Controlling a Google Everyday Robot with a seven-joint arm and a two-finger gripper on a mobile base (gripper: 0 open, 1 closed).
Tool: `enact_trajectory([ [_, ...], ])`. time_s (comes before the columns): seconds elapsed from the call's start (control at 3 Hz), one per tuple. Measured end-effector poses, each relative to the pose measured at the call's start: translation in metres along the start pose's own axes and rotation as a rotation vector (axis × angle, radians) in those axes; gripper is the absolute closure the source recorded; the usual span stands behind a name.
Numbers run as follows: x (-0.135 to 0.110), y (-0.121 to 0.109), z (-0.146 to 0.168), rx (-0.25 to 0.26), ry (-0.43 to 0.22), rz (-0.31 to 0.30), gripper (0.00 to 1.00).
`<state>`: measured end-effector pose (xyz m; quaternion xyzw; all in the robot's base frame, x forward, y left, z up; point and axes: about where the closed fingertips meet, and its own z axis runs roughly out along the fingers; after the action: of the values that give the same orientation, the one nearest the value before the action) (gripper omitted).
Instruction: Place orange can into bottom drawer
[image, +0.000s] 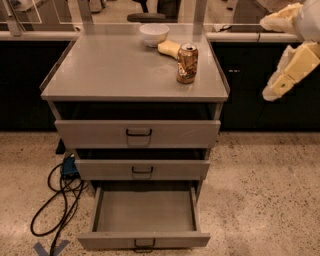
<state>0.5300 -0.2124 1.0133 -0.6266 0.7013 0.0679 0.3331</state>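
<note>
The orange can (187, 63) stands upright on the grey cabinet top (115, 70), near its right side. The bottom drawer (145, 212) is pulled out, and its tray holds nothing. My gripper (285, 75) hangs at the right edge of the view, to the right of the cabinet and higher than the can, well apart from it. It holds nothing that I can see.
A white bowl (153, 34) and a yellow sponge (169, 48) sit at the back of the cabinet top, just behind the can. The two upper drawers (138, 133) are slightly open. A black cable (57, 205) and a blue plug lie on the floor at the left.
</note>
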Motion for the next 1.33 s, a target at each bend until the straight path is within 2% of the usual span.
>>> enact_trajectory([
  [0.33, 0.000, -0.041, 0.003, 0.055, -0.128, 0.023, 0.00],
  [0.67, -0.001, -0.070, 0.012, 0.103, -0.187, 0.068, 0.00],
  [1.0, -0.001, -0.071, 0.013, 0.105, -0.190, 0.069, 0.00],
  [1.33, 0.005, -0.073, 0.018, 0.084, -0.212, 0.099, 0.00],
])
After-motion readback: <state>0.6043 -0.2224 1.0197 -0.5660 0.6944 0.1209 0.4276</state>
